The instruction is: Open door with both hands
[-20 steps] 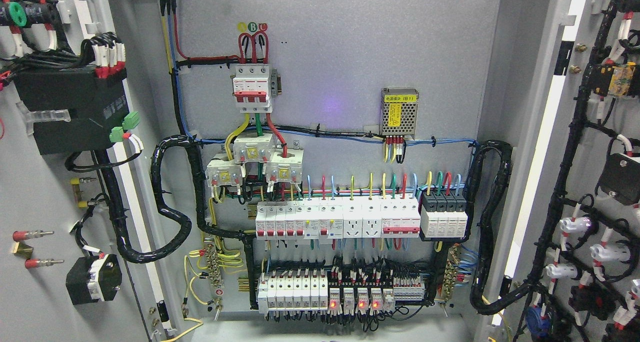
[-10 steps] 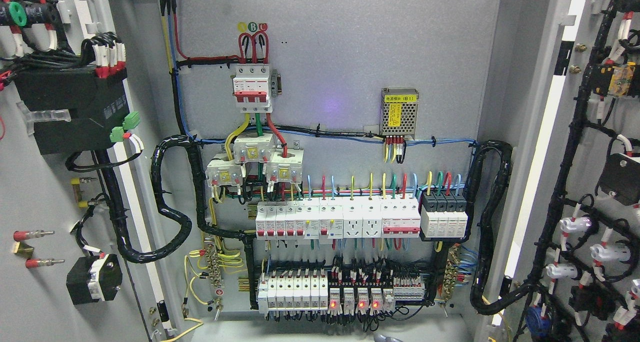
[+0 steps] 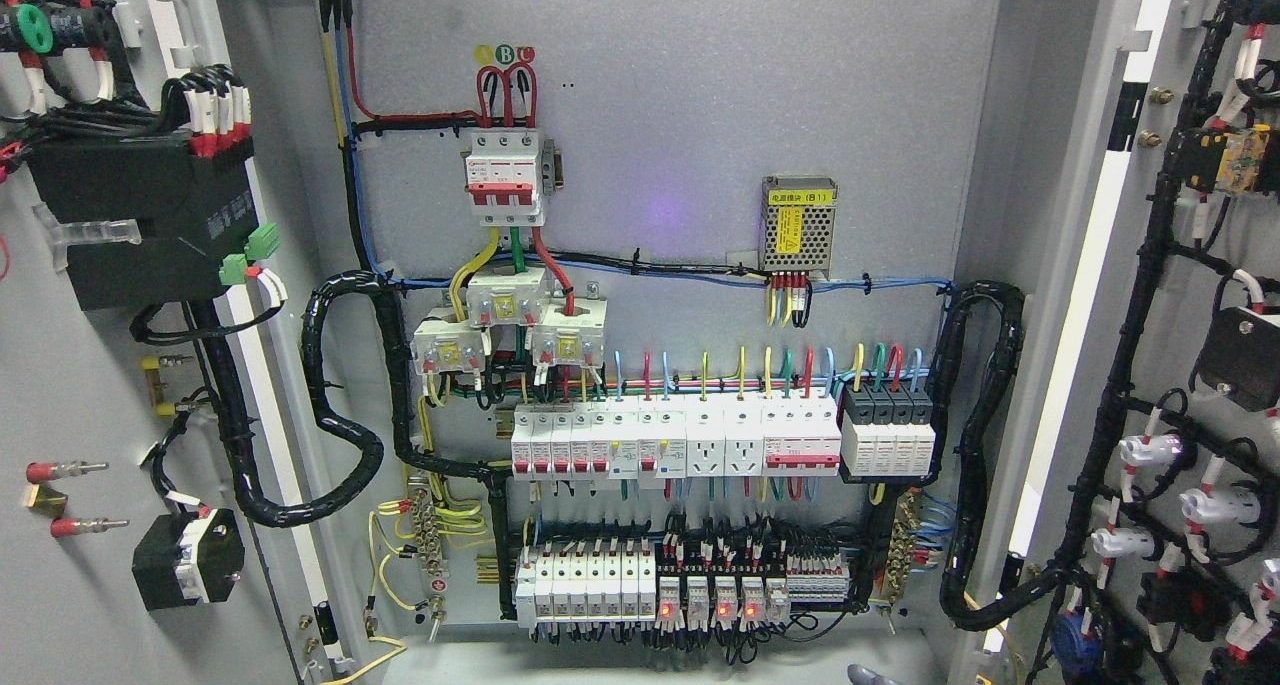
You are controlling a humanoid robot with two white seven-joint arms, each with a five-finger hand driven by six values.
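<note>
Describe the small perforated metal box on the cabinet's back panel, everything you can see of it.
The perforated metal box is a silvery mesh-sided unit mounted upright on the grey back panel, right of centre. It carries yellow labels on its top and front. Yellow and red wires leave its underside into a blue cable run. Nothing else touches it.

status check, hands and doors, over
Grey hand tip at bottom edge, side and fingers unclear. Left door and right door swung wide open. Nothing blocking the cabinet.

Both doors (image 3: 90, 385) are standing wide open at the frame's sides, leaving the centre passable, while breaker rows (image 3: 675, 443) and cable looms (image 3: 345, 435) are crowding the back panel (image 3: 700, 95).
</note>
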